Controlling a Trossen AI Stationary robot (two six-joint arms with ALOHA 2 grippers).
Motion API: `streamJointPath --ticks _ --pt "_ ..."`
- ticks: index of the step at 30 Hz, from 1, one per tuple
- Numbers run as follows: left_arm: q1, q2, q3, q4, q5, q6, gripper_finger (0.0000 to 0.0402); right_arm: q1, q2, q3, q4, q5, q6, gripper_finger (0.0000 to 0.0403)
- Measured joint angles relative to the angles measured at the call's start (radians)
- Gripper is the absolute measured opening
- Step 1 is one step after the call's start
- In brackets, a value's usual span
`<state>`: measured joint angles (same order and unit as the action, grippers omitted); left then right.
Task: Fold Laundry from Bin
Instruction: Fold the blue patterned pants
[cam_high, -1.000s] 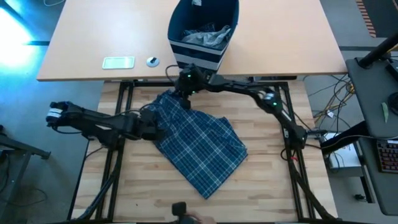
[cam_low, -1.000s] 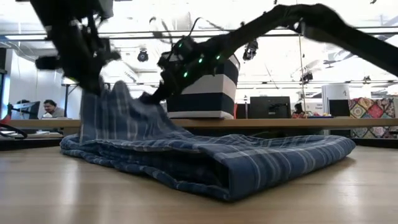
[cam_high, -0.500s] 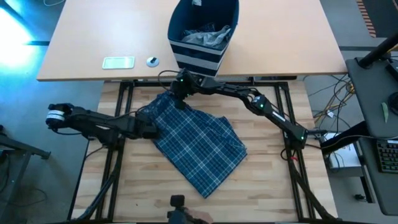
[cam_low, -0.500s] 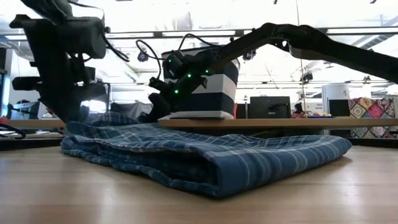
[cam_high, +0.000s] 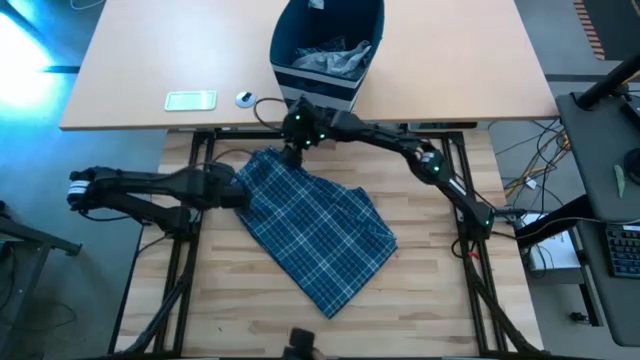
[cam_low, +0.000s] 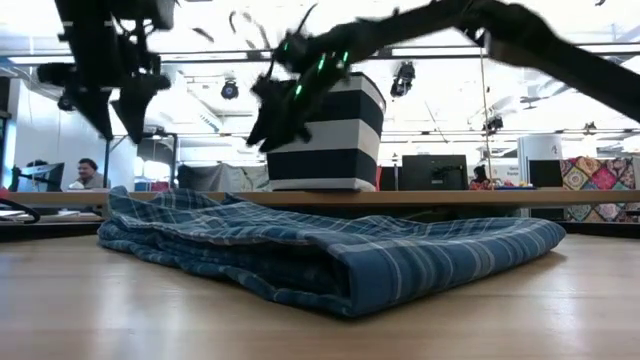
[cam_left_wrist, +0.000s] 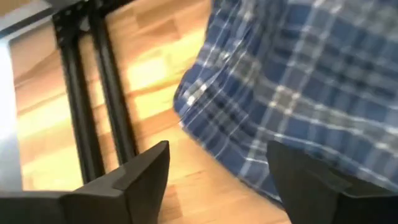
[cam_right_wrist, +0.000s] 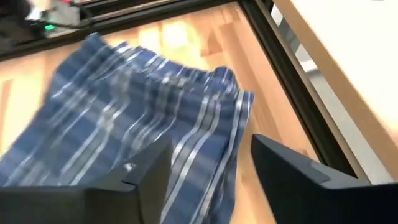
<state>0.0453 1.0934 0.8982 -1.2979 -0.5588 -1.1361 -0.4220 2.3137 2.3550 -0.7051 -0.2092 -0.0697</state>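
Observation:
A blue-and-white plaid garment (cam_high: 315, 230) lies folded and flat on the wooden table (cam_high: 420, 310), also seen in the low view (cam_low: 330, 255). My left gripper (cam_high: 235, 190) hangs open above the garment's left edge (cam_left_wrist: 199, 112), clear of it. Its fingers show spread in the low view (cam_low: 115, 115). My right gripper (cam_high: 290, 150) hangs open above the garment's far corner (cam_right_wrist: 236, 106), also clear (cam_low: 270, 125). The navy striped bin (cam_high: 325, 50) stands on the tan desk beyond, with grey cloth (cam_high: 335, 58) inside.
Black frame rails (cam_high: 195, 150) run along the wooden table's left and right sides. On the tan desk (cam_high: 450, 70) lie a pale flat device (cam_high: 190, 100) and a small round thing (cam_high: 245, 98). A person (cam_low: 85, 175) sits far off in the room.
Both grippers lowered the garment's raised left and far edge onto the table, opened, let go and rose clear. That part of the cloth now lies flat; the rest stayed in place.

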Motion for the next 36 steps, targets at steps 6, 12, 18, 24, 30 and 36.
streamJointPath --ticks 6,12,18,24,30,36 --pt "0.11 -0.043 0.062 0.007 0.075 0.149 0.0269 0.099 -0.146 -0.004 -0.275 0.132 -0.032 0.0256" --pt "0.294 -0.049 0.054 0.046 0.192 0.394 0.0269 0.306 -0.221 -0.028 -0.456 0.186 0.033 0.0254" --pt "0.493 -0.045 0.054 0.127 0.317 0.597 0.0268 0.53 -0.304 -0.115 -0.49 0.181 0.138 0.0258" --pt "0.633 -0.033 0.017 0.138 0.397 0.662 0.0268 0.63 -0.441 -0.237 -0.494 0.215 0.301 0.0258" --pt "0.67 0.021 -0.04 0.192 0.431 0.684 0.0268 0.663 -0.578 -0.407 -0.492 0.367 0.431 0.0255" --pt "0.671 0.104 -0.092 0.286 0.445 0.703 0.0263 0.662 -0.679 -0.581 -0.484 0.43 0.533 0.0252"
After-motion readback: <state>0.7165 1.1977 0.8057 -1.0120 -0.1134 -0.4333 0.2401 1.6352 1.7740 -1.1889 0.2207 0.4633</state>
